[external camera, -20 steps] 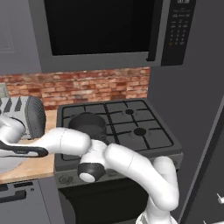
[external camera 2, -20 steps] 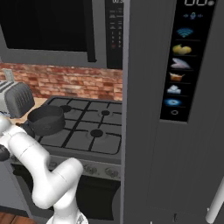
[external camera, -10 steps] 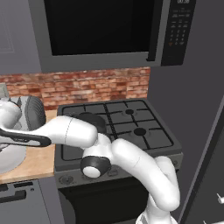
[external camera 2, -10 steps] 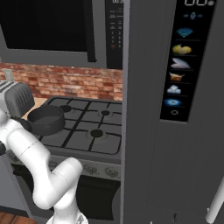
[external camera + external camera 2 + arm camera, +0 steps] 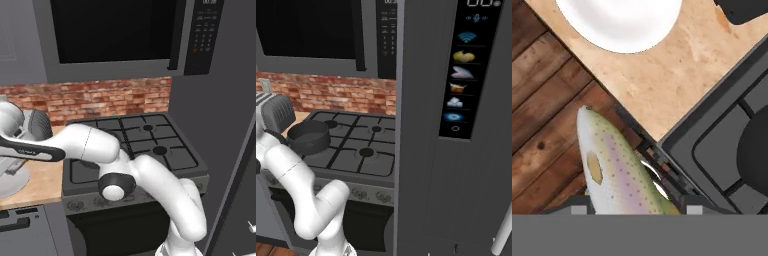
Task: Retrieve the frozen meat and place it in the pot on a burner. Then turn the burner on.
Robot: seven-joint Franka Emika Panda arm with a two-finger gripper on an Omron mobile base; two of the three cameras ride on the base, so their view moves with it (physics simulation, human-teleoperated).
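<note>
My fingertips are cut off at the bottom of my hand view, but the frozen meat (image 5: 614,172) juts up from between them, so I'm pinching it. It's a speckled, silvery fish, hanging over the wooden floor (image 5: 542,90) just off the counter's (image 5: 662,85) edge. The white plate (image 5: 624,20) on the counter carries nothing. In the right base view the pot (image 5: 308,136) sits on the stove's (image 5: 363,160) near-left burner, with no contents I can make out. Brick backsplash (image 5: 100,97) behind, microwave (image 5: 115,35) above.
</note>
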